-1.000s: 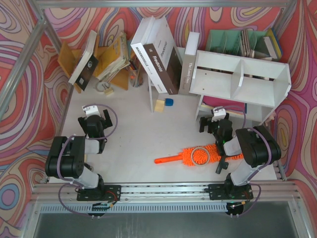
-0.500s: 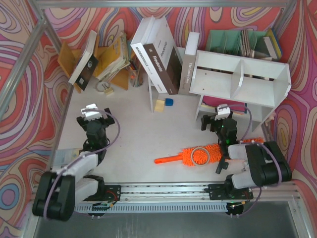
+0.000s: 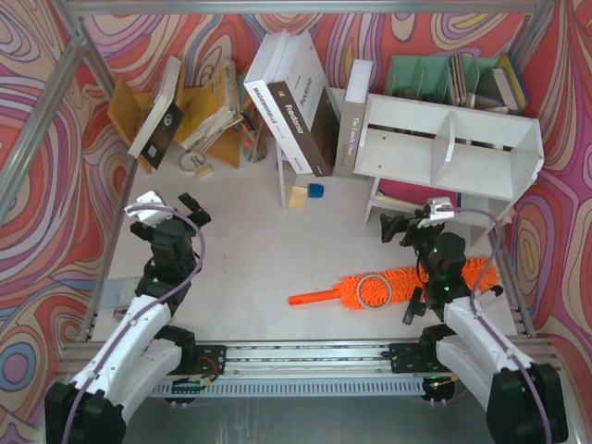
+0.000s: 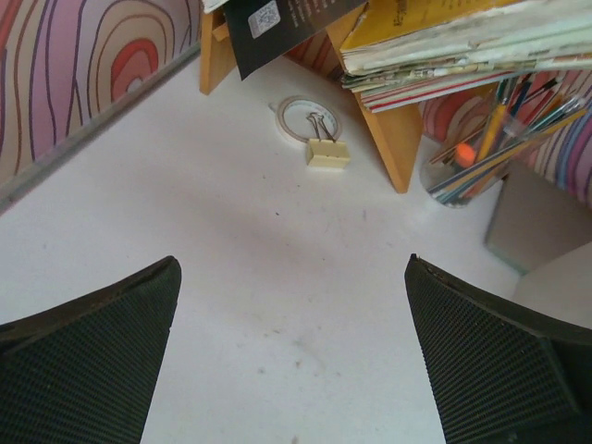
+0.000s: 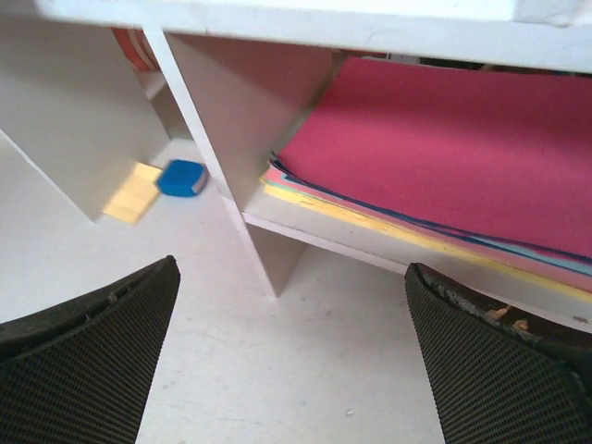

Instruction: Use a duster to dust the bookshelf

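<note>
Top external shows the duster (image 3: 396, 280) lying ungrasped on the bench (image 3: 259, 250); left tool (image 3: 169, 209) and right tool (image 3: 412, 221) both gape empty, so dusting the bookshelf (image 3: 444, 139) looks unstarted.

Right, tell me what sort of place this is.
Likely a robot test cell dressed as a study corner: a white bookshelf holding coloured paper, leaning hardback books and a cup of pens on a tabletop, all boxed in by swirl-patterned panels on a metal frame.

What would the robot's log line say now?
duster: on table, not held | left end effector: open, empty | right end effector: open, empty, facing bookshelf
</note>
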{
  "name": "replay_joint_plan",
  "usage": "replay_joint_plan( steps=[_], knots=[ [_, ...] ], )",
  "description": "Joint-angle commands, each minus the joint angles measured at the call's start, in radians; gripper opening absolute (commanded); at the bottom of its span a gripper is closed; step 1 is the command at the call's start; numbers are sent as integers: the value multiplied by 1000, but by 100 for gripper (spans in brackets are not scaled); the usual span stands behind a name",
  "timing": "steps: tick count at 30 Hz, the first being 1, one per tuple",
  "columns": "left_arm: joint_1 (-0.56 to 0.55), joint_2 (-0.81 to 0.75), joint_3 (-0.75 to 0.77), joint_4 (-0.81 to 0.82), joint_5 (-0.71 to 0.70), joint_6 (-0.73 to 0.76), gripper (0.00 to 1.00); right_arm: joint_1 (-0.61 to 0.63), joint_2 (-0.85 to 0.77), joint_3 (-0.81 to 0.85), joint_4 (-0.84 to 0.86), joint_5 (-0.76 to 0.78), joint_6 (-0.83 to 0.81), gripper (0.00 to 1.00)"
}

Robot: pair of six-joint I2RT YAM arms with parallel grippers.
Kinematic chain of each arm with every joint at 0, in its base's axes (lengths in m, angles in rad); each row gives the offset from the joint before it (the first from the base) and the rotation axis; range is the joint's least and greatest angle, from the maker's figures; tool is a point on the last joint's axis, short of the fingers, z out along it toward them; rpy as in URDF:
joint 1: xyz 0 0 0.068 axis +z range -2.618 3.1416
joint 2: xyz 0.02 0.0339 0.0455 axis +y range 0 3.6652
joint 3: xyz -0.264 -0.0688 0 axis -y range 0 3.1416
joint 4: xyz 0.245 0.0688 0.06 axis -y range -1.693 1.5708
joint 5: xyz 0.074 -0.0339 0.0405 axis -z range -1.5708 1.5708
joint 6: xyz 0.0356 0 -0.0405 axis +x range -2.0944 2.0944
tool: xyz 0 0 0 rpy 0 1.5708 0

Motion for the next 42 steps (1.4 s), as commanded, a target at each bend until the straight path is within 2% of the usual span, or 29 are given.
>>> replay_joint_plan(
  steps=[1,5,7,9,10,13,16,18,21,26,32,38,42],
  knots=[
    [-4,-69,97,-288,-35,-208,98,6,-131,94,-280,17,218,99],
    [-4,-130,126,-380,-43,-284,98,6,-189,194,-612,275,540,99],
    [-4,-152,145,-424,-42,-325,98,6,-195,190,-591,224,471,99],
    [-4,-170,189,-561,-66,-435,98,7,-177,210,-621,209,455,99],
    [-3,-180,203,-606,-49,-435,99,7,-166,224,-638,191,438,99],
    [-3,-211,208,-589,40,-378,98,7,-154,256,-688,129,414,99],
    [0,-222,213,-636,65,-454,98,28,-175,274,-733,109,390,99],
    [2,-206,210,-622,113,-430,98,61,-174,294,-785,133,369,99],
    [2,-113,267,-704,139,-418,98,156,-162,323,-842,203,367,99],
    [-9,17,361,-803,213,-382,98,415,-73,396,-941,441,406,97],
    [-77,48,400,-883,134,-360,98,710,27,482,-1128,708,574,93],
    [-141,75,414,-916,55,-361,98,840,127,540,-1346,772,840,88],
    [-143,77,406,-918,48,-367,98,887,197,573,-1481,774,1015,79]
  ],
)
